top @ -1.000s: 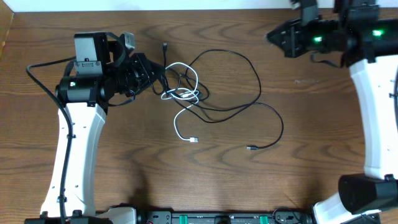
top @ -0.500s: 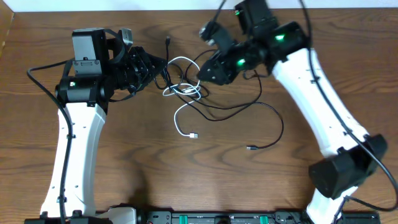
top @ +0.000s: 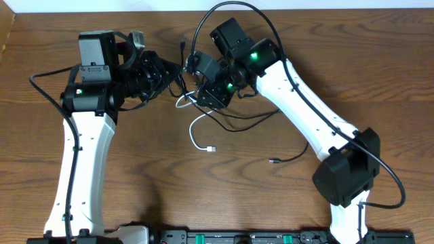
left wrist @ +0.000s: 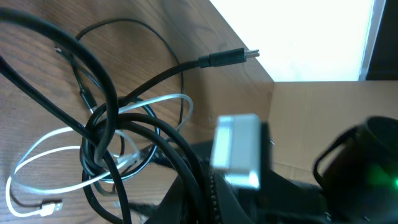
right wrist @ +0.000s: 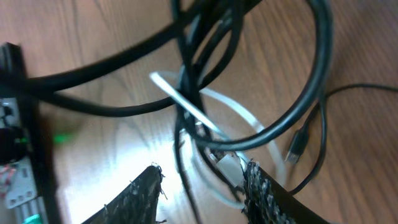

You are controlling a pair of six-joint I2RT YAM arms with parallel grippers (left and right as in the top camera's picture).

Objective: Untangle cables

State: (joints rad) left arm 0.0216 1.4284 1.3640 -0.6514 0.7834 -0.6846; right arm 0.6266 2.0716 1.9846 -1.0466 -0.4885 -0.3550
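The cables form a knot at the table's middle: black loops around a white cable whose plug lies nearer the front. My left gripper sits at the knot's left edge, shut on a black cable that runs into its jaws. A black plug points away beyond it. My right gripper hangs over the knot, open; its fingers straddle white and black strands without pinching them. Its midpoint is well above the wood.
A long black cable trails right to a small plug. Another black plug lies near the back edge. The right arm's own thick wire arcs above it. A cardboard wall stands past the table edge.
The right arm swung in from the far right corner to the knot and its jaws came apart over the strands. The left arm and its grip stayed put.
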